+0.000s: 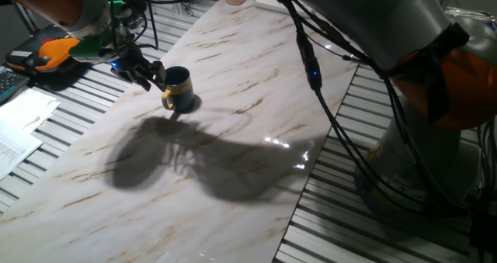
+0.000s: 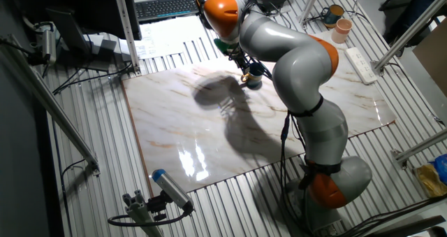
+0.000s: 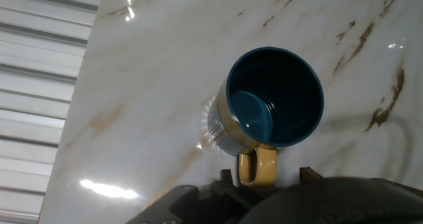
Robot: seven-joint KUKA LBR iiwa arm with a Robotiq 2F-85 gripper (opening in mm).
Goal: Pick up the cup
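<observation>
Gripper (image 3: 268, 179) nearest the lens, fingers spread apart either side of the yellow handle, holding nothing. Just beyond: the cup (image 3: 272, 100), upright on the marble table (image 3: 152, 85), handle toward the hand.

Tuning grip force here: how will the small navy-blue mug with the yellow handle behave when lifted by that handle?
The small navy-blue mug looks rigid and glazed, so probably slippery and chip-prone. It looks empty, so likely light. Held only by its yellow handle, where the gripper sits, its off-centre body may swing or tilt. On the glossy marble tabletop a nudge would likely slide it.
</observation>
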